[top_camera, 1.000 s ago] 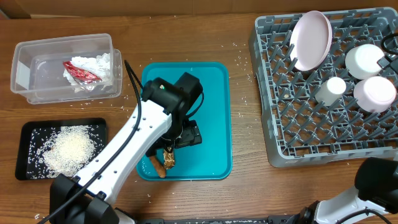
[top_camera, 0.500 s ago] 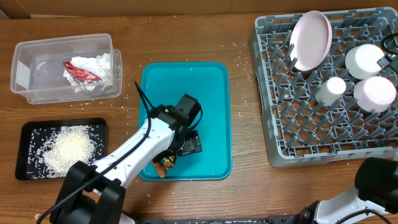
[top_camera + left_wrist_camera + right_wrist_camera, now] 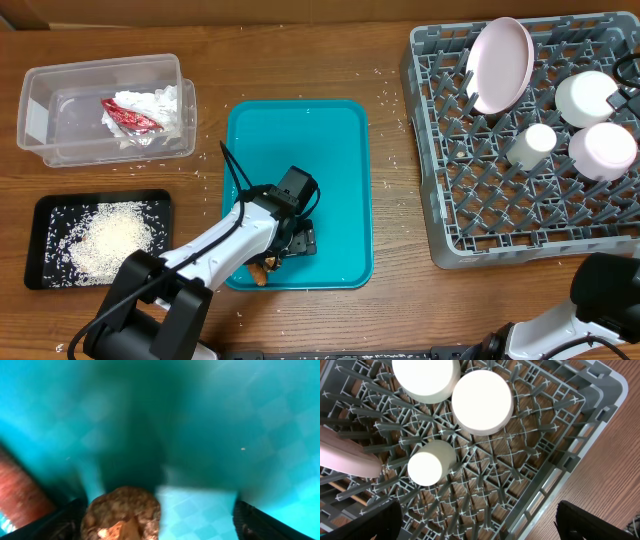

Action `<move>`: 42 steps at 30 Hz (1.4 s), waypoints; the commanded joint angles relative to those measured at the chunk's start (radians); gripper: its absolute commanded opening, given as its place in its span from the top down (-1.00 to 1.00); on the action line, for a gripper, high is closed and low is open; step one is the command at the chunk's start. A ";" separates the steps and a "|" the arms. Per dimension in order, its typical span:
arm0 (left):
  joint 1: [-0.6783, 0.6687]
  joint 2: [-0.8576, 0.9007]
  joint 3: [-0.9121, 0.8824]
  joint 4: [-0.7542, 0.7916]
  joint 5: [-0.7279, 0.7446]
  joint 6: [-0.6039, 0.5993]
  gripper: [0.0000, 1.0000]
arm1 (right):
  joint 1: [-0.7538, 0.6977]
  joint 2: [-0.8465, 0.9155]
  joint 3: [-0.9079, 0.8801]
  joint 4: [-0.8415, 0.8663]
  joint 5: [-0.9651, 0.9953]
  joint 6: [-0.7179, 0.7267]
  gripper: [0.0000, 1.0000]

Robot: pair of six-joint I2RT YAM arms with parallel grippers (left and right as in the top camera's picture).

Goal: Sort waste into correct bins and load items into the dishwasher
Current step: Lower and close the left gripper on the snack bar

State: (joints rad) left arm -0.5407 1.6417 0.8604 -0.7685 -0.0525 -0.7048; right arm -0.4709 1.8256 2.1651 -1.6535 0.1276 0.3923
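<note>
Brown food chunk (image 3: pixel 122 512): rounded, knobbly, mottled tan to dark brown, with a paler patch at its lower edge; it is seen lying on the teal tray (image 3: pixel 330 140) close to the near left corner. An orange carrot-like stick (image 3: pixel 20 492), rough and reddish in the blurred wrist view, is noted just left of it on the same tray. The tray is smooth plastic, rectangular with rounded corners and a raised rim, and a faint checker pattern is seen on its floor. The left gripper (image 3: pixel 159 521) is held low over the chunk with its jaws spread wide; the chunk sits just inside the left finger, nothing being pinched. Whether finger and chunk touch cannot be told. Further left, a clear plastic tub (image 3: pixel 40 120) is seen holding a red wrapper (image 3: pixel 128 115) and a crumpled white napkin (image 3: pixel 155 105). A shallow black tray (image 3: pixel 40 270) carries a heap of white rice (image 3: pixel 110 240), and stray grains are scattered on the wooden table (image 3: pixel 300 50). At right, a grey dish rack (image 3: pixel 470 240) of open grid and pegs holds a pale-pink plate (image 3: pixel 500 65) on edge, two upturned bowls (image 3: pixel 587 97) (image 3: pixel 603 150) and a small cup (image 3: pixel 533 143). The right gripper (image 3: pixel 480 522) is seen above the rack, jaws spread, empty.
</note>
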 commanded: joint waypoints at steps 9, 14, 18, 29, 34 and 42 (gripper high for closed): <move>0.005 0.059 -0.026 0.040 0.024 0.047 -0.37 | -0.002 -0.005 0.002 0.002 -0.002 0.005 -1.00; 0.006 0.059 0.001 0.007 0.046 0.047 -0.11 | -0.002 -0.005 0.002 0.002 -0.002 0.005 -1.00; 0.006 0.059 0.055 -0.062 0.045 0.048 -0.11 | -0.002 -0.005 0.002 0.002 -0.002 0.005 -1.00; -0.003 0.059 0.056 -0.117 0.078 0.048 -0.14 | -0.002 -0.005 0.002 0.002 -0.002 0.005 -1.00; -0.003 0.060 0.051 -0.077 0.067 0.070 -0.09 | -0.002 -0.005 0.002 0.002 -0.002 0.005 -1.00; -0.003 0.060 0.051 -0.082 0.074 0.080 0.09 | -0.002 -0.005 0.002 0.002 -0.002 0.005 -1.00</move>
State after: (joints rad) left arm -0.5419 1.6894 0.9211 -0.8433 0.0154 -0.6460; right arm -0.4709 1.8256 2.1651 -1.6535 0.1272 0.3923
